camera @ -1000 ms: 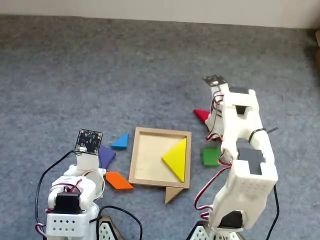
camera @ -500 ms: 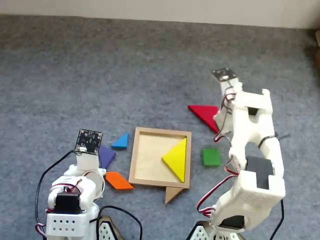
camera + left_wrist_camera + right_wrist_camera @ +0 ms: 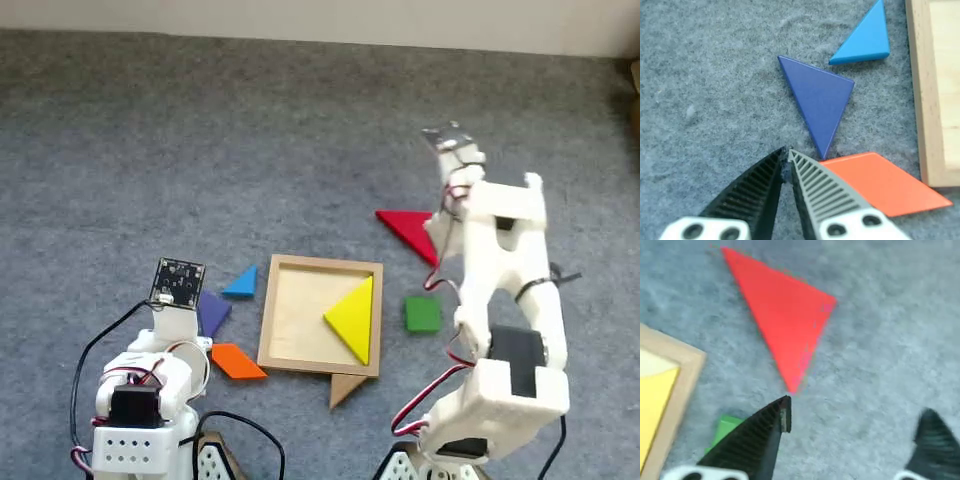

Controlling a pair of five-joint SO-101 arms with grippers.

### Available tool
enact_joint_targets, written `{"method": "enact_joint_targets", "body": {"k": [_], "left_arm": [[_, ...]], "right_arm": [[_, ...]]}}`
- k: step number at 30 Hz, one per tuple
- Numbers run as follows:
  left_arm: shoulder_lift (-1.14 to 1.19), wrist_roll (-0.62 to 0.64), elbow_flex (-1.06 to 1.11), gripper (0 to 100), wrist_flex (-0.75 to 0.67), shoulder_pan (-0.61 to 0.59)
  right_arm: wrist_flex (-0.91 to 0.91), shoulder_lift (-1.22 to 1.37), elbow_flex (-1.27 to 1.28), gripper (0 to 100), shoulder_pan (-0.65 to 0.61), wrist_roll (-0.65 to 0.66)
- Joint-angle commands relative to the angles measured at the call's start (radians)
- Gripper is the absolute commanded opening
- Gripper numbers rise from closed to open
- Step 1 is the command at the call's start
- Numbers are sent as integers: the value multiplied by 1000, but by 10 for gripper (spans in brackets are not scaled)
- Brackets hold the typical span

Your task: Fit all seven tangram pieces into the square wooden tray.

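**Right gripper [image 3: 856,415] gaping near the red triangle [image 3: 782,310], left gripper [image 3: 787,152] pinched together**

High view: the square wooden tray [image 3: 320,264] is lying on grey carpet [image 3: 150,150] between the arms; a yellow triangle [image 3: 355,315] is sitting inside it, against the wall nearest the right arm [image 3: 505,300]; the red triangle and a green square [image 3: 422,313] are lying outside on that side; a light blue triangle [image 3: 241,284], purple triangle [image 3: 213,312] and orange parallelogram [image 3: 237,361] are lying by the left arm [image 3: 150,390]; a tan triangle [image 3: 345,388] is touching the tray's near edge.

Left wrist view: the jaws are meeting at their tips, gripping nothing, just beside the purple triangle's point and the orange parallelogram.

Right wrist view: the jaws are standing wide apart, empty; the red triangle's point is lying just beyond one fingertip.
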Motion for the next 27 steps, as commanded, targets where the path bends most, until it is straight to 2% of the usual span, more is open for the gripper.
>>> {"method": "enact_joint_targets", "body": {"k": [1, 14, 19, 27], "left_arm": [[-24, 5, 21, 5, 3, 16], [-24, 5, 21, 5, 3, 16], [-24, 5, 21, 5, 3, 16], [-24, 5, 21, 5, 3, 16]], "right_arm": [[-15, 53, -18, 417, -67, 11], [-33, 389, -335, 417, -107, 32], [-1, 461, -406, 417, -137, 120], [2, 501, -503, 417, -153, 126]]}}
